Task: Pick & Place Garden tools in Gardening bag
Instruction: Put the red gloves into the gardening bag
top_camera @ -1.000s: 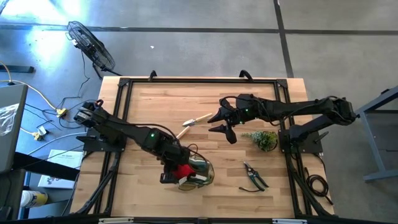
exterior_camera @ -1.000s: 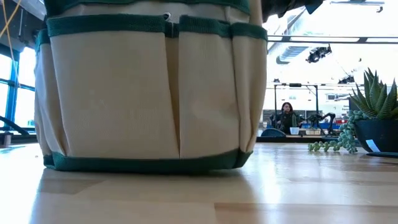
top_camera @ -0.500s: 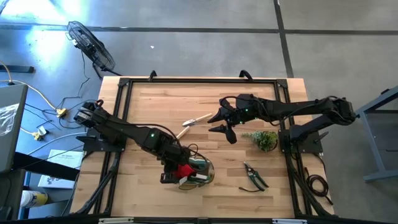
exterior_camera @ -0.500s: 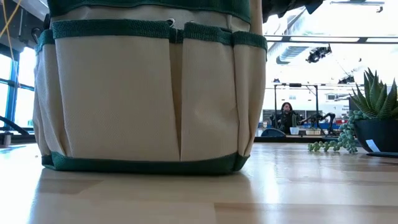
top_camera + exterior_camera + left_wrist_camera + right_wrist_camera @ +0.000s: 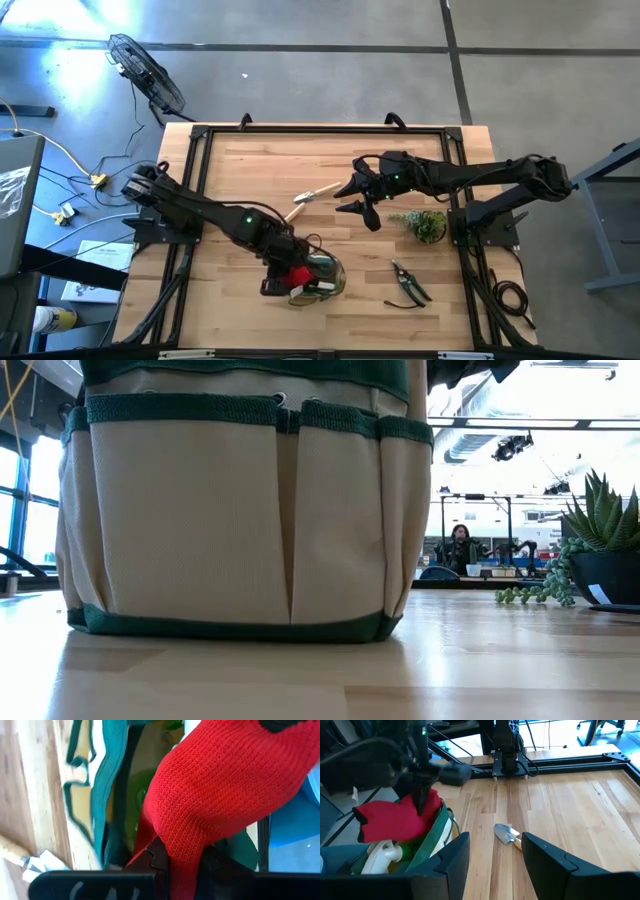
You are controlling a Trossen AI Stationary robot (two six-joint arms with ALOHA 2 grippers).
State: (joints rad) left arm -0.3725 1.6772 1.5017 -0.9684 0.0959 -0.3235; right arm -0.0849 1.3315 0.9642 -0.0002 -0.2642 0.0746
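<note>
Directly over the gardening bag (image 5: pixel 318 277), the left gripper (image 5: pixel 284 277) pinched the red glove (image 5: pixel 296 275), which seemingly hung above the opening, not inside. Nearer the lone trowel (image 5: pixel 309 197), the right gripper (image 5: pixel 356 197) hovered with fingers spread

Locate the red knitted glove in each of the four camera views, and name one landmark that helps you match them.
High view: red knitted glove at the table's near edge, over the bag.
Low view: not in it.
Left wrist view: glove fills the picture, pinched by the left end effector.
Right wrist view: glove at left, atop the bag.
Shared landmark: the green-trimmed cream fabric bag.
</note>
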